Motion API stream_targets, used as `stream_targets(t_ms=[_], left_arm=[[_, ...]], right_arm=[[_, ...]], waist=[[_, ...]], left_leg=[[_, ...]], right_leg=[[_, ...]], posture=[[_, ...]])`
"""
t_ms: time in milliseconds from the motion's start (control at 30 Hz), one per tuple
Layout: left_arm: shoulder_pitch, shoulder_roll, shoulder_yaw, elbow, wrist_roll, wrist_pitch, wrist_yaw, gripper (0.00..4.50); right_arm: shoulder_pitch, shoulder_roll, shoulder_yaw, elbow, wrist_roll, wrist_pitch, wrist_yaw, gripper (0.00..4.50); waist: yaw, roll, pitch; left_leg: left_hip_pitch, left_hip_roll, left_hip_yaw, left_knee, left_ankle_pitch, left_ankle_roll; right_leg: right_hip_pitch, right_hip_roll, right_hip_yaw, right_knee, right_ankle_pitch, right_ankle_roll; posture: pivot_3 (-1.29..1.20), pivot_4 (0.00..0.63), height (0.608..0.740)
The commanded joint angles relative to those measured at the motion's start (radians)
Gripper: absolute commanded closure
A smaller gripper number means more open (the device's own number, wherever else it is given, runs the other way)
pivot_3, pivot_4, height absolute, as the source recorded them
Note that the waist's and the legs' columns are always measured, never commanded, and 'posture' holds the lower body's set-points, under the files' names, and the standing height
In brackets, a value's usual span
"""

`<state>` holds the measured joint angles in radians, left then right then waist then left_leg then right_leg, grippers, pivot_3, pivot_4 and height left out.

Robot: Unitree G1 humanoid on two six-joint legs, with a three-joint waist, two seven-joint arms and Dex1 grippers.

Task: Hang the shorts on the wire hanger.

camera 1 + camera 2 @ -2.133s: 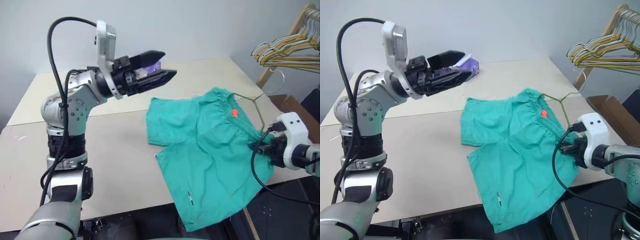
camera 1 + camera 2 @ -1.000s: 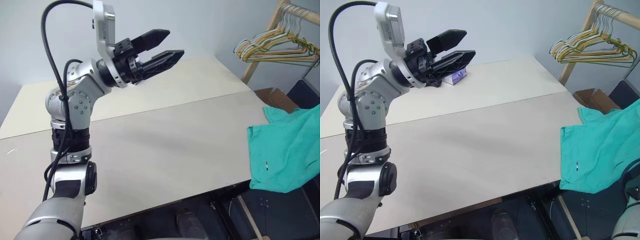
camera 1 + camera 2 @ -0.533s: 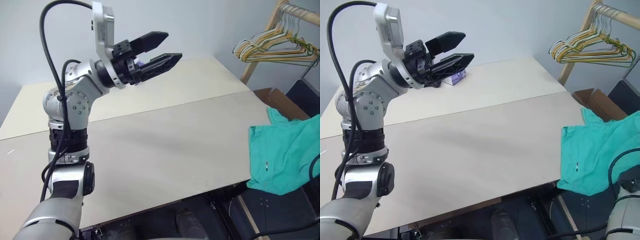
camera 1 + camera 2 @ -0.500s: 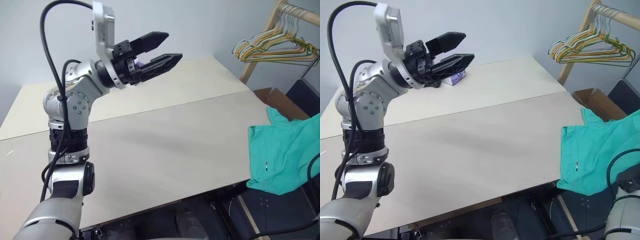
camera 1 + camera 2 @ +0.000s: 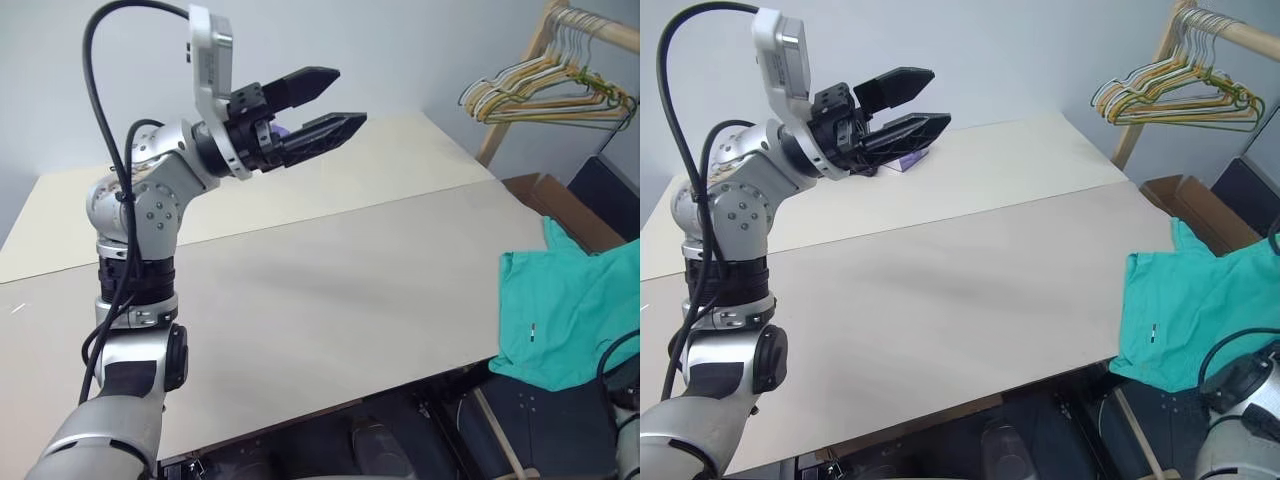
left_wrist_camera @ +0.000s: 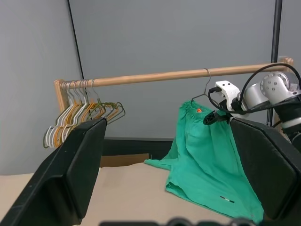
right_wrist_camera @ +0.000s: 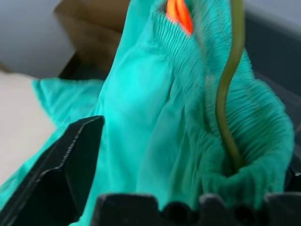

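Table (image 5: 330,270) by grey wall; shorts (image 6: 207,155) on wire hanger (image 6: 205,82) hang from wooden rail (image 6: 160,76); both grippers, left (image 5: 325,100) and right (image 6: 212,117), spread, holding nothing.

From the head, our two eye views look forward and down across the tabletop (image 5: 330,290). Our left wrist view faces level towards the wooden rail (image 6: 178,75) from some way off. Our right wrist view sits very close against the shorts (image 7: 155,117), which every view shares.
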<state>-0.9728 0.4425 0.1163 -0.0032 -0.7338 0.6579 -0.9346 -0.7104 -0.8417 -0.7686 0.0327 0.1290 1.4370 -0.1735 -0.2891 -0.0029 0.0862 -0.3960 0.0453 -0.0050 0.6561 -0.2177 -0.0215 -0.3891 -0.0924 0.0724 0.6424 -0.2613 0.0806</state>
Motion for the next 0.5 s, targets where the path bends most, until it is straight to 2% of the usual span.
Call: stream_targets(t_ms=[33,167,400,500], left_arm=[[-0.015,0.013,0.006,-0.011,0.0,-0.011,-0.005,0.0],[-0.015,0.016,0.004,-0.003,0.007,-0.016,-0.01,0.0],[0.026,0.03,-0.002,0.004,0.054,-0.056,-0.013,0.0],[0.069,0.056,-0.01,0.009,0.095,-0.086,-0.015,0.0]], right_arm=[[0.069,0.022,0.043,-0.153,-0.049,-0.205,-0.002,0.04],[0.148,0.086,0.051,-0.265,-0.072,-0.363,-0.005,0.04],[0.338,0.133,0.118,-0.403,-0.159,-0.713,0.006,0.04],[0.363,0.153,0.103,-0.45,-0.112,-0.862,0.064,0.04]], waist=[[-0.001,0.0,0.0],[-0.004,0.0,0.0],[-0.005,0.0,0.0],[-0.007,-0.001,0.0]], left_leg=[[0.0,0.0,0.0,0.0,0.0,0.0],[0.002,0.0,0.0,-0.001,0.0,0.0],[0.004,0.0,0.0,-0.004,0.0,0.0],[0.006,0.0,0.001,-0.005,0.0,0.0]], right_leg=[[0.0,0.0,0.0,0.0,0.0,0.0],[0.001,0.0,0.001,0.0,0.0,0.0],[0.001,0.0,0.001,0.0,0.0,0.0],[0.001,0.0,0.002,0.0,0.0,0.0]], posture=[[-0.27,0.042,0.74],[-0.28,0.044,0.74],[-0.28,0.047,0.74],[-0.27,0.048,0.74]])
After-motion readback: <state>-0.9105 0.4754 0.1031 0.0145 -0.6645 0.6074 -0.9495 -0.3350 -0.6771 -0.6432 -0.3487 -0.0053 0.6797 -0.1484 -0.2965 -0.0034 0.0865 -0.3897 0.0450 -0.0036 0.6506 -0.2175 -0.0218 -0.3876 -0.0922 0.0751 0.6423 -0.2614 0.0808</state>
